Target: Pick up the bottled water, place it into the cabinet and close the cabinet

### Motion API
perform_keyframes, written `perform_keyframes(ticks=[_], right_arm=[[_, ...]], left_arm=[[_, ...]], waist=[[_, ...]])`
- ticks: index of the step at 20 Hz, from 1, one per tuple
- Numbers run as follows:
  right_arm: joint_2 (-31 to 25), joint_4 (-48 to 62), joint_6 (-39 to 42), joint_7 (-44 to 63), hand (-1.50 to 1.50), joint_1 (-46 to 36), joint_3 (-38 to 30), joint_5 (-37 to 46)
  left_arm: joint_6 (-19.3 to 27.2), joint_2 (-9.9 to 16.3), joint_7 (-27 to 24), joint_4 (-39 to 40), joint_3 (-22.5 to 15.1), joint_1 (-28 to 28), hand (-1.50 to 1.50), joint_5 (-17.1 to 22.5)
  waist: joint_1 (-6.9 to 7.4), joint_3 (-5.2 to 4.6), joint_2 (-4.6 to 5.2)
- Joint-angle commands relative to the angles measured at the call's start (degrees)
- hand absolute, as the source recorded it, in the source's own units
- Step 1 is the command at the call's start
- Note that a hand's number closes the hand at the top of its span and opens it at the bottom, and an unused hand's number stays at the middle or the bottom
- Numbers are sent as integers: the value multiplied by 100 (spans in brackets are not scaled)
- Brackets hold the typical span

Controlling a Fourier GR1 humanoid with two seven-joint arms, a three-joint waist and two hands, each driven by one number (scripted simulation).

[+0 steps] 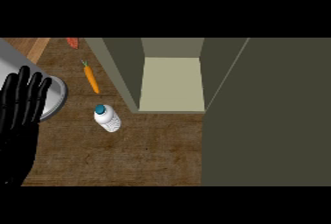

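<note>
Beside open cabinet: bottled water, untouched.

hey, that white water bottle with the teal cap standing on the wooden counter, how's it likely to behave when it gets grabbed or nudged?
The white ribbed water bottle with a teal cap stands upright and looks narrow, so a sideways nudge would probably tip it. Being round, it would likely roll once down. The ribs may help a grip.

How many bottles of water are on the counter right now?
1: the water bottle stands on the counter, below the carrot, left of the open cabinet. The door may hide others.
</note>
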Motion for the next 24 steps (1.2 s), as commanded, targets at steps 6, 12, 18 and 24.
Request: perform_keyframes(ticks=[6, 12, 18, 24], right_arm=[[-234, -224, 196, 214, -150, 810, -142, -37], [-33, -1088, 686, 798, -150, 1714, 603, -957], [-342, -2364, 979, 1036, -150, 2892, 256, -1574], [-283, -2785, 1069, 978, -150, 3226, 188, -1629]], left_arm=[[2764, -715, 416, 20, -85, 126, -150, -2164], [4990, -726, 1280, 29, -1449, 160, -150, -1743], [6303, -728, 1941, 311, -2878, -16, -150, -2950], [6758, -728, 2876, 361, -3476, -95, -150, -3944]], waist=[[-122, 88, -107], [-172, 73, -125], [-153, 73, -116], [-112, 73, -110]])
